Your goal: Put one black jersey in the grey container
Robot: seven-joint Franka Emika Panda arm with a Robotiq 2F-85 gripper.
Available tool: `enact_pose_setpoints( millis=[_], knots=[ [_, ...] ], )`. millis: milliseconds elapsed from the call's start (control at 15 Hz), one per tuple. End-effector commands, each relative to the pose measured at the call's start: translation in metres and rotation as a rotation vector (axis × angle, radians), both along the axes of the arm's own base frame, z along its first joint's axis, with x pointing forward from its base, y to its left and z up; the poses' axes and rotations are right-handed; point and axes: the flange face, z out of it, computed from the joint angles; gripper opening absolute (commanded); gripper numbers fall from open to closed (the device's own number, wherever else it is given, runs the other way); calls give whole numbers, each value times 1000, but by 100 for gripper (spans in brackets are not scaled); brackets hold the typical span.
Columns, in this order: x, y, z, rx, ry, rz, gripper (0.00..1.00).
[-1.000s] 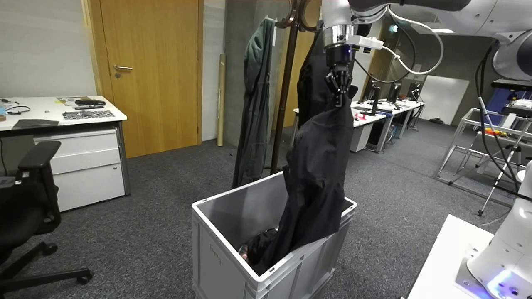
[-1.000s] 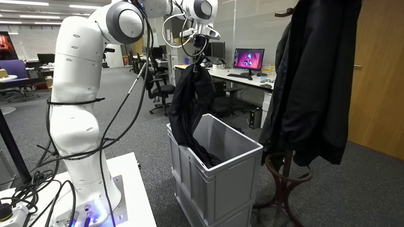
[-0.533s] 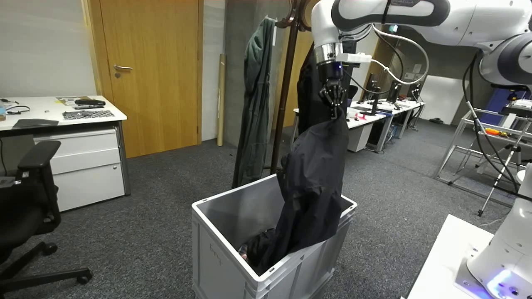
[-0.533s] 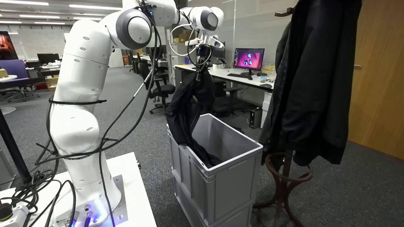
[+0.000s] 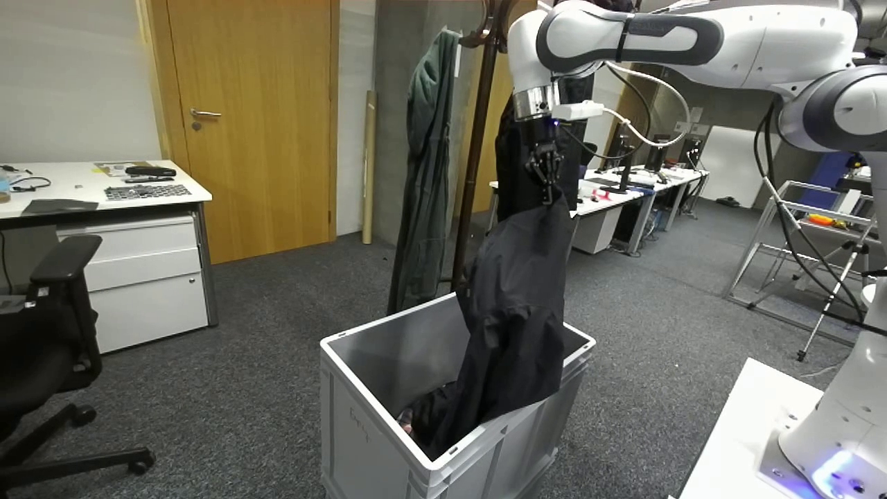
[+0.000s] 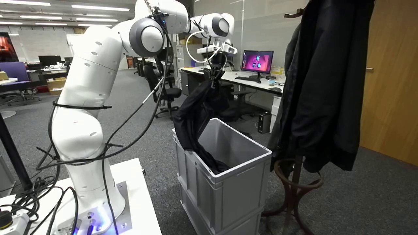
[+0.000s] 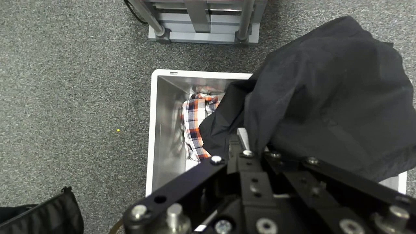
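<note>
The black jersey (image 5: 516,298) hangs limp from my gripper (image 5: 547,197) over the grey container (image 5: 374,423). It also shows in an exterior view (image 6: 191,119) and in the wrist view (image 7: 334,97). Its lower part goes down inside the container, and part lies across the rim on the robot's side. My gripper is shut on the jersey's top, well above the rim, as an exterior view (image 6: 214,84) and the wrist view (image 7: 255,150) show. The container also shows in an exterior view (image 6: 241,192) and its rim in the wrist view (image 7: 151,136).
A plaid garment (image 7: 194,122) lies in the container. A coat stand (image 5: 478,152) next to it carries a grey-green coat (image 5: 428,159) and a black jacket (image 6: 329,81). The robot's white table (image 6: 140,195), an office chair (image 5: 62,326) and a desk (image 5: 187,177) stand around.
The gripper has come down and moved away from the robot's base, over the container. The jersey has sunk a little and shifted with it, still held.
</note>
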Motion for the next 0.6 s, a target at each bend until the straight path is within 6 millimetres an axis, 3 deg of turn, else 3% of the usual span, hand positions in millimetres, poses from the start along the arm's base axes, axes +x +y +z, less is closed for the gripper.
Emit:
enact_pose_setpoints(
  millis=[0,400,533],
  knots=[
    [12,2,0,24,-13,52,0],
    [19,14,-12,87,5,100,0],
    [19,16,-12,94,14,111,28]
  ],
)
